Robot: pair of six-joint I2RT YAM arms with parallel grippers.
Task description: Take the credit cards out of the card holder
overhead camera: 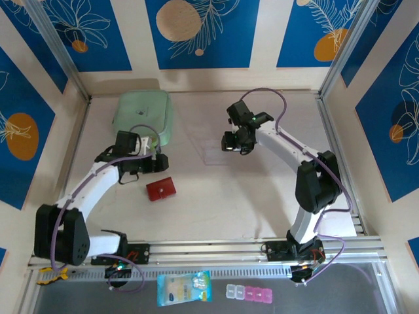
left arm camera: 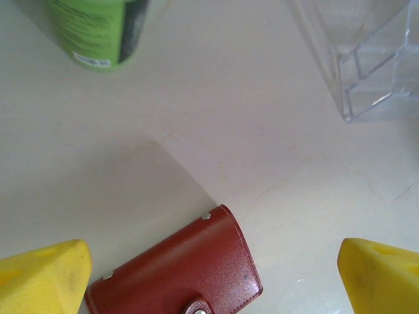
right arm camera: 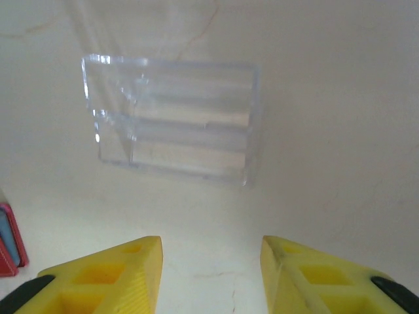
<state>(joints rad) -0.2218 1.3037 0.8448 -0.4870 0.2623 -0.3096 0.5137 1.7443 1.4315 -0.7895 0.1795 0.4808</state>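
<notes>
card holder (overhead camera: pixel 160 190): red, flat on the table (overhead camera: pixel 262 196), left of centre, near the left arm; closed, tab snapped over, so the inside is hidden.
holder edges: bare table on every side in the top view; far edge and both rivets are exposed in the left wrist view (left arm camera: pixel 177 271), near edge is cut off by the frame.
left gripper (overhead camera: pixel 157 163): just beyond the holder, released; the yellow fingers (left arm camera: pixel 42 278) are spread wide either side of it, no contact visible.
right gripper (overhead camera: pixel 230 140): centre-right, released; the fingers (right arm camera: pixel 111 271) stand apart with bare table between, clear plastic box (right arm camera: pixel 177 127) ahead of them.
clear plastic box: faint in the top view (overhead camera: pixel 209 149), outline hard to trace; only a corner shows in the left wrist view (left arm camera: pixel 366 59).
green pouch (overhead camera: pixel 144 116): far left, behind the left gripper, well apart from the holder.
open room: wide bare table between holder and right arm.
unclear: green labelled item (left arm camera: pixel 98 33), top cut off; pink-edged object (right arm camera: pixel 10 245) at the frame edge, can't identify.
</notes>
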